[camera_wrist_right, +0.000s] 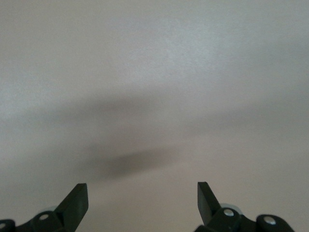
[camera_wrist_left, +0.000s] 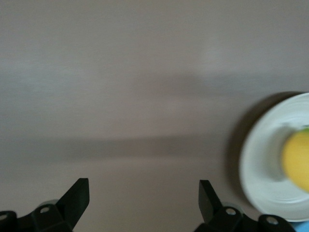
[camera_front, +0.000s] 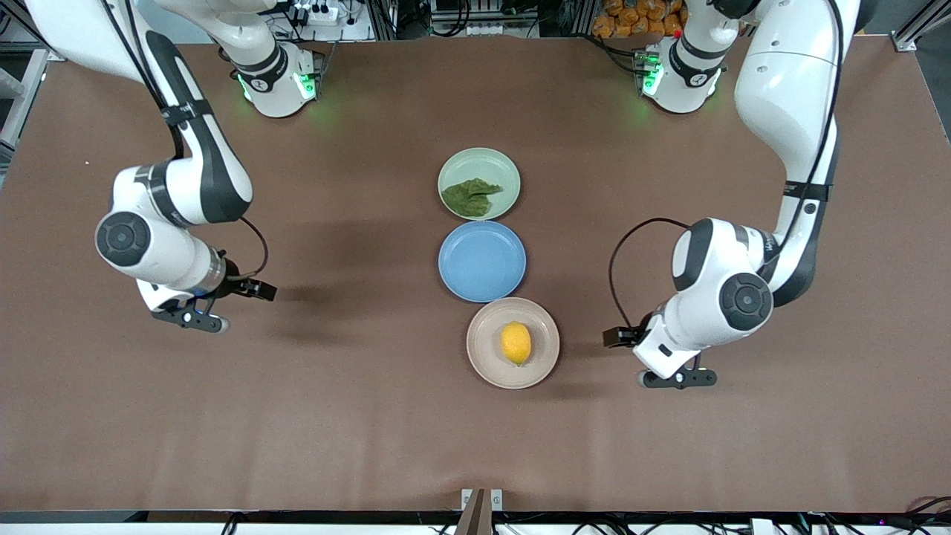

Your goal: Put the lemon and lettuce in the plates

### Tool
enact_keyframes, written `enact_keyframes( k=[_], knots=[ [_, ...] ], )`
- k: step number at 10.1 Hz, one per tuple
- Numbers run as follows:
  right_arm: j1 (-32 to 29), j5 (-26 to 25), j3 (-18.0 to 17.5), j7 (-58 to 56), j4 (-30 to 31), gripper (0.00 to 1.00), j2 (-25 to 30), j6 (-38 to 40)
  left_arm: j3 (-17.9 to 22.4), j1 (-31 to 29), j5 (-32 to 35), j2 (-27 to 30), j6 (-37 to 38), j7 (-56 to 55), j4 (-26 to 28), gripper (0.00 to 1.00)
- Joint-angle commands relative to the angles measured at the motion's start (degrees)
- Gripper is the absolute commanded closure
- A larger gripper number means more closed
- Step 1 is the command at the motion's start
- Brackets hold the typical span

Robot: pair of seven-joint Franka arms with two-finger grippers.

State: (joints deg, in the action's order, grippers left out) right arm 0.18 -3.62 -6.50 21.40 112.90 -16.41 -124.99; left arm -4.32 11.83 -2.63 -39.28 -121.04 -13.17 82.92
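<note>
Bright yellow oval lemon (camera_front: 515,342) on beige plate (camera_front: 484,360), wrinkly lettuce (camera_front: 469,196) on mint plate (camera_front: 490,164); both grippers wide, empty.

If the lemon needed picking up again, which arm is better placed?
Left. Its open claw hangs beside the beige plate holding the lemon, which its wrist view shows. The right claw, also open, is over bare table.

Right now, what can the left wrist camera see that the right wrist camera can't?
Only the left wrist view shows the lemon sitting in the beige plate, past the open left gripper. Only the right wrist view shows the open right gripper, holding nothing, over a dark shadow. Both show bare brown table under spread fingers.
</note>
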Motion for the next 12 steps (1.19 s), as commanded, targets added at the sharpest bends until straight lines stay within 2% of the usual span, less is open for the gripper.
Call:
enact_keyframes(
  k=[1,3,6,9,12],
  knots=[
    [-0.4,-1.0,-0.3,-2.7,5.1,0.00,7.2,-0.3,-0.3,-5.2,3.2,5.9,0.5,6.9,8.4,0.00],
    [0.0,-1.0,-0.1,-5.4,5.5,0.00,10.7,1.8,0.0,-8.0,6.4,6.6,0.3,9.2,9.9,0.00],
    [1.1,-0.7,1.5,-7.3,2.0,0.00,12.3,2.6,1.8,-7.9,7.2,10.3,0.1,9.3,13.0,0.00],
    [1.5,-0.3,1.4,-11.5,-7.7,0.00,12.4,10.9,1.8,-7.6,6.1,17.6,0.1,8.8,17.9,0.00],
    [2.1,-0.5,1.1,-16.1,-17.1,0.00,12.6,16.1,1.8,-7.4,5.1,26.4,0.1,9.0,24.3,0.00]
  ],
)
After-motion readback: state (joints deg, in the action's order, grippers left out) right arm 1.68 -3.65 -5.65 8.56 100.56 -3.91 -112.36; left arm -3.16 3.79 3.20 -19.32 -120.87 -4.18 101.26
